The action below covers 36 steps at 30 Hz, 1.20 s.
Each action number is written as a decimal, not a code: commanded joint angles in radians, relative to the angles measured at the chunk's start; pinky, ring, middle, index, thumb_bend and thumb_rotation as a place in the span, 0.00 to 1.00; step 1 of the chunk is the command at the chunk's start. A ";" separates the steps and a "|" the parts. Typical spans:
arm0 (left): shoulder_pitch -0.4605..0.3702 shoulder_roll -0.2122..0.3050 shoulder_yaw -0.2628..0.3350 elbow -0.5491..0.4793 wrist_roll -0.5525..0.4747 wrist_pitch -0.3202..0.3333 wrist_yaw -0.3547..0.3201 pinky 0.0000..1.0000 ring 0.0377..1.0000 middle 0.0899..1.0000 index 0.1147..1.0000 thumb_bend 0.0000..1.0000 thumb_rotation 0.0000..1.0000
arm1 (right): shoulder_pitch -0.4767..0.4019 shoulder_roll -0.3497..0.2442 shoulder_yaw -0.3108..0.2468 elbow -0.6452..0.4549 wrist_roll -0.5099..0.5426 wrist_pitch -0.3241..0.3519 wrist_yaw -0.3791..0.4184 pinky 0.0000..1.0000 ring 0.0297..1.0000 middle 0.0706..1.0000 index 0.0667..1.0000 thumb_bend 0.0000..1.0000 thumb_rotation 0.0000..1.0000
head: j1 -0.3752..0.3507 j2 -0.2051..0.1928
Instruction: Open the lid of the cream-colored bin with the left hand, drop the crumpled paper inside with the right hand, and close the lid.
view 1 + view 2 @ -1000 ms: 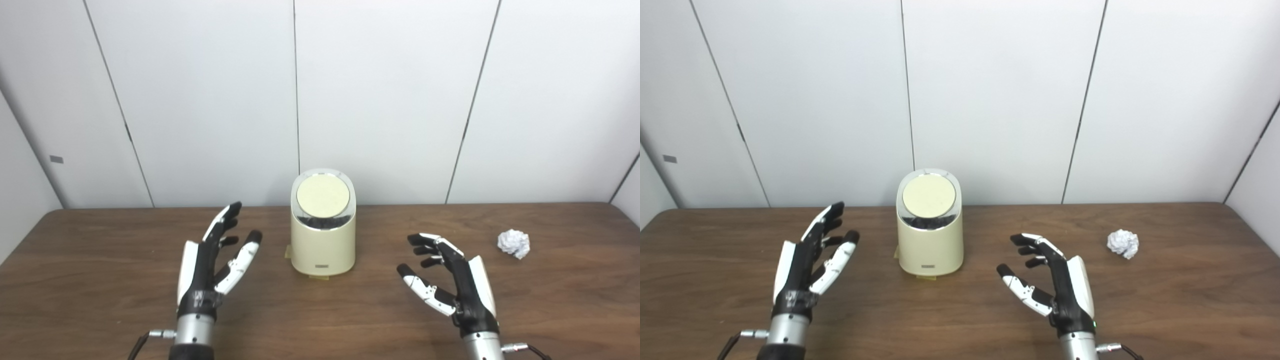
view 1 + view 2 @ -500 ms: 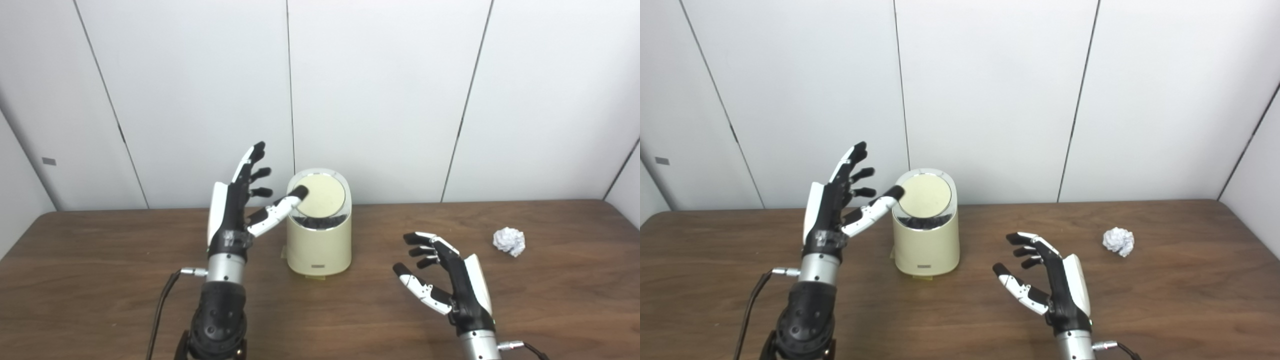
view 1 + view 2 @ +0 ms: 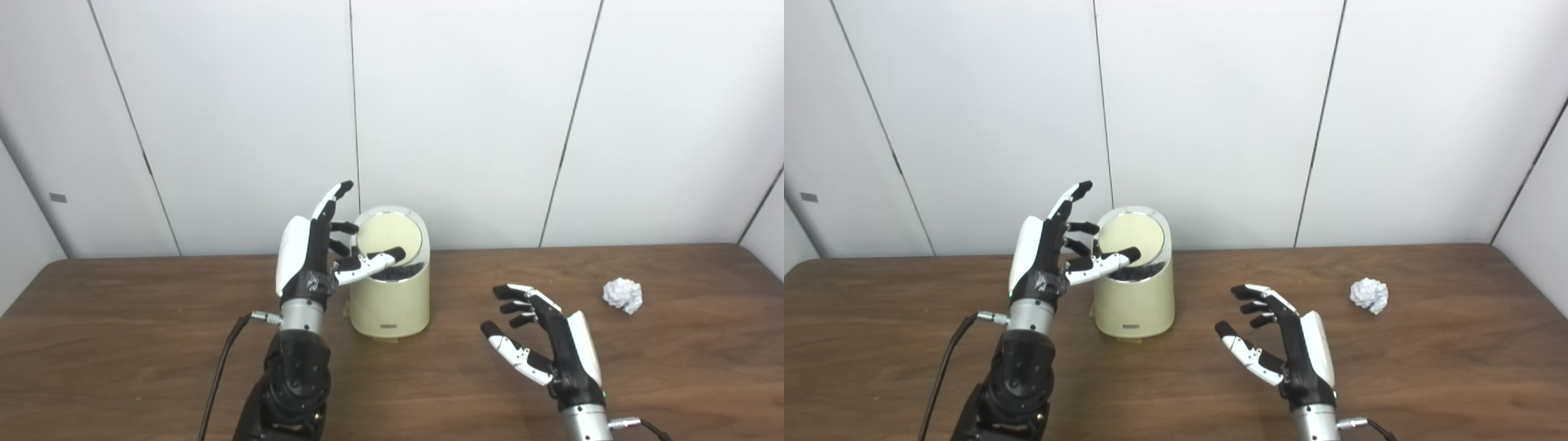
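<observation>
While the left robot hand, spread wide, is poking its thumb at the lid just beside it, the right robot hand is waiting, spread and empty.

Cream bin upright, lid being pushed open; crumpled paper right

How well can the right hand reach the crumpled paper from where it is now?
Probably yes. The right hand is open and holds nothing, and only bare table lies between it and the crumpled paper, which sits farther to its right, apart from the bin.
</observation>
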 commanded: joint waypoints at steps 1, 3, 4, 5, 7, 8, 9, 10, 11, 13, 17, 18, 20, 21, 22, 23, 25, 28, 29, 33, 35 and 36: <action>-0.058 -0.005 -0.006 -0.002 0.031 -0.002 0.027 0.43 0.58 0.92 0.91 0.94 0.19 | 0.011 0.007 -0.001 0.011 0.002 -0.025 -0.016 0.54 0.65 0.68 0.66 0.34 0.48 | -0.001 0.000; -0.061 -0.004 -0.009 0.010 0.040 -0.004 0.035 0.44 0.60 0.92 0.90 0.93 0.17 | 0.011 0.008 -0.002 0.009 0.003 -0.024 -0.016 0.54 0.65 0.68 0.66 0.34 0.48 | -0.003 0.000; -0.062 -0.003 -0.010 0.017 0.047 -0.005 0.039 0.51 0.68 0.91 0.90 0.93 0.17 | 0.011 0.008 -0.002 0.009 0.002 -0.024 -0.017 0.54 0.65 0.68 0.66 0.34 0.50 | -0.003 0.000; -0.063 -0.002 -0.012 0.024 0.055 -0.005 0.042 0.57 0.74 0.91 0.90 0.92 0.16 | 0.011 0.008 -0.002 0.008 0.000 -0.025 -0.018 0.54 0.65 0.68 0.66 0.34 0.50 | -0.003 0.001; -0.067 -0.001 -0.014 0.040 0.069 -0.005 0.054 0.64 0.81 0.91 0.90 0.91 0.13 | 0.012 0.008 -0.002 0.007 0.000 -0.023 -0.018 0.54 0.64 0.68 0.66 0.34 0.49 | -0.003 0.001; -0.069 -0.002 -0.015 0.045 0.075 0.000 0.060 0.64 0.82 0.91 0.89 0.91 0.13 | 0.013 0.009 -0.003 0.004 0.001 -0.020 -0.017 0.54 0.65 0.68 0.66 0.34 0.48 | -0.002 0.001; -0.071 -0.003 -0.015 0.052 0.077 0.003 0.066 0.64 0.81 0.91 0.89 0.91 0.14 | 0.014 0.009 -0.003 0.004 0.001 -0.019 -0.017 0.54 0.65 0.68 0.66 0.34 0.48 | -0.003 0.001; -0.073 -0.004 -0.015 0.057 0.077 0.004 0.071 0.64 0.82 0.91 0.89 0.91 0.13 | 0.015 0.009 -0.003 0.004 0.000 -0.020 -0.017 0.54 0.64 0.68 0.66 0.34 0.48 | -0.003 0.001; -0.076 -0.004 -0.015 0.064 0.078 0.003 0.078 0.64 0.82 0.91 0.90 0.91 0.12 | 0.015 0.008 -0.002 0.004 -0.002 -0.020 -0.017 0.54 0.64 0.68 0.66 0.33 0.48 | -0.003 0.001; -0.081 -0.005 -0.017 0.077 0.088 0.006 0.088 0.64 0.82 0.91 0.89 0.92 0.11 | 0.016 0.008 -0.003 0.002 0.002 -0.019 -0.015 0.53 0.64 0.68 0.66 0.33 0.47 | -0.003 0.002; -0.091 -0.004 -0.022 0.089 0.102 0.031 0.091 0.66 0.85 0.93 0.90 0.91 0.13 | 0.019 0.010 -0.004 -0.002 0.003 -0.015 -0.014 0.52 0.63 0.67 0.66 0.34 0.46 | -0.006 0.003; -0.093 -0.003 -0.024 0.093 0.105 0.035 0.094 0.67 0.87 0.94 0.91 0.91 0.15 | 0.019 0.010 -0.004 -0.002 0.004 -0.016 -0.014 0.52 0.62 0.66 0.66 0.34 0.47 | -0.006 0.003; -0.097 -0.001 -0.028 0.097 0.110 0.043 0.096 0.70 0.91 0.95 0.92 0.92 0.21 | 0.020 0.010 -0.004 -0.004 -0.003 -0.014 -0.017 0.51 0.61 0.66 0.66 0.34 0.47 | -0.006 0.003; -0.099 0.001 -0.031 0.098 0.112 0.044 0.095 0.71 0.92 0.96 0.92 0.92 0.24 | 0.020 0.010 -0.003 -0.003 -0.009 -0.014 -0.020 0.50 0.61 0.66 0.66 0.33 0.47 | -0.006 0.002; -0.099 0.002 -0.032 0.098 0.111 0.044 0.095 0.71 0.93 0.97 0.93 0.92 0.27 | 0.020 0.010 -0.002 -0.002 -0.011 -0.015 -0.021 0.50 0.61 0.66 0.66 0.33 0.47 | -0.006 0.003; -0.100 0.002 -0.032 0.096 0.108 0.043 0.094 0.71 0.93 0.97 0.93 0.92 0.30 | 0.019 0.010 -0.002 0.001 -0.009 -0.020 -0.022 0.50 0.61 0.66 0.66 0.33 0.46 | -0.006 0.002; -0.101 0.002 -0.032 0.098 0.101 0.037 0.093 0.71 0.93 0.98 0.94 0.93 0.35 | 0.019 0.011 -0.002 0.004 -0.003 -0.024 -0.021 0.50 0.62 0.66 0.66 0.34 0.45 | -0.008 0.001; -0.105 0.002 -0.031 0.108 0.096 0.027 0.096 0.71 0.93 0.98 0.94 0.94 0.38 | 0.018 0.010 0.000 0.005 -0.004 -0.025 -0.019 0.51 0.62 0.67 0.66 0.33 0.45 | -0.008 0.000; -0.106 0.002 -0.031 0.110 0.095 0.027 0.096 0.71 0.92 0.98 0.94 0.94 0.40 | 0.018 0.010 0.000 0.004 -0.005 -0.024 -0.019 0.51 0.62 0.67 0.66 0.33 0.45 | -0.008 0.000; -0.111 0.001 -0.032 0.112 0.094 0.031 0.093 0.70 0.92 0.97 0.93 0.96 0.44 | 0.019 0.009 0.003 0.002 -0.010 -0.025 -0.019 0.49 0.60 0.66 0.66 0.32 0.46 | -0.009 0.000; -0.115 0.000 -0.033 0.120 0.093 0.026 0.097 0.72 0.92 0.97 0.93 0.95 0.43 | 0.019 0.009 0.004 0.000 -0.005 -0.026 -0.015 0.52 0.63 0.67 0.66 0.33 0.45 | -0.010 0.000; -0.118 -0.002 -0.033 0.124 0.092 0.027 0.098 0.72 0.92 0.97 0.93 0.95 0.43 | 0.020 0.009 0.004 0.000 -0.003 -0.027 -0.014 0.52 0.64 0.67 0.66 0.33 0.44 | -0.011 0.000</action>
